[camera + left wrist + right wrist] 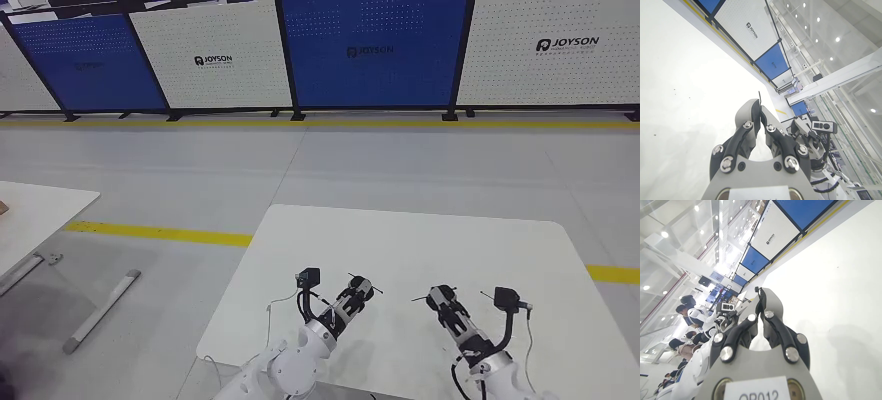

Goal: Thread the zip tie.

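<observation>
Over the white rectangular table, the left gripper clamps a thin black plastic zip tie strip jutting past its fingertips, while the right gripper pinches a black square-headed zip tie end at its tips.

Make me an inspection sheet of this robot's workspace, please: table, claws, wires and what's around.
Surface: white table with a few tiny dark specks.
Job's things: thin black strip in the left gripper; zip tie, head poking out, in the right gripper. The two are apart and not threaded; I cannot tell whether they are one tie or two.
Clutter: nothing seen.
Grippers: left gripper shut on the strip; right gripper shut on the zip tie.
Cables: thin cable at the left wrist; second cable at the right.
Surroundings: blue and white panels, yellow floor line, second table.
</observation>
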### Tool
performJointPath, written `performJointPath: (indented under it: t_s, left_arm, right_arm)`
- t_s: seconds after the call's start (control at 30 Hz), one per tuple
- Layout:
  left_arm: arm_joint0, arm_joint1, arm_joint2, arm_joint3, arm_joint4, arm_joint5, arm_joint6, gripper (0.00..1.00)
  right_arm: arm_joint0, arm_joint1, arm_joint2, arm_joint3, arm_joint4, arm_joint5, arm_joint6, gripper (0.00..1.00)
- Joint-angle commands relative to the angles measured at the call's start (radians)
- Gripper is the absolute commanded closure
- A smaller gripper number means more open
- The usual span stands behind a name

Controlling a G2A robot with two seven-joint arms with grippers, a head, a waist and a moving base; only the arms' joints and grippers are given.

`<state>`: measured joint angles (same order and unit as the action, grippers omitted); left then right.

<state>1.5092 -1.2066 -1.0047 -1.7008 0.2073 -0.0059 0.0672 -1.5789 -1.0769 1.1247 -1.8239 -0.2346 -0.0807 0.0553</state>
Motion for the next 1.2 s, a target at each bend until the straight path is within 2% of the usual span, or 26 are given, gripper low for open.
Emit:
performJointPath:
  t_s: [0.0,0.17,0.23,0.3,0.5,0.8,0.9,1.03,1.17]
  left_arm:
    - [0.0,0.0,0.0,0.0,0.0,0.0,0.0,1.0]
    - [0.0,0.0,0.0,0.0,0.0,0.0,0.0,1.0]
    - [0.0,0.0,0.0,0.0,0.0,0.0,0.0,1.0]
    - [0.0,0.0,0.0,0.0,0.0,0.0,0.0,1.0]
    - [0.0,0.0,0.0,0.0,0.0,0.0,0.0,1.0]
    - [0.0,0.0,0.0,0.0,0.0,0.0,0.0,1.0]
    - [0.0,0.0,0.0,0.0,0.0,0.0,0.0,1.0]
    - [0.0,0.0,0.0,0.0,0.0,0.0,0.0,1.0]
    - [0.0,0.0,0.0,0.0,0.0,0.0,0.0,1.0]
  right_arm:
    - [-0.001,-0.004,-0.006,0.014,-0.02,-0.026,-0.039,1.0]
    - [-0.031,-0.008,-0.005,0.005,-0.079,-0.088,-0.094,1.0]
    - [-0.038,-0.01,-0.014,0.005,-0.107,-0.096,-0.106,1.0]
    - [-0.034,-0.015,-0.029,0.013,-0.113,-0.091,-0.102,1.0]
    - [0.005,-0.032,-0.077,0.033,-0.153,-0.017,-0.11,1.0]
    - [0.005,-0.033,-0.077,0.033,-0.151,-0.018,-0.108,1.0]
    - [0.013,-0.039,-0.089,0.056,-0.159,-0.026,-0.109,1.0]
    - [0.029,-0.05,-0.117,0.097,-0.179,-0.067,-0.145,1.0]
    - [0.039,-0.066,-0.148,0.14,-0.178,-0.136,-0.229,1.0]
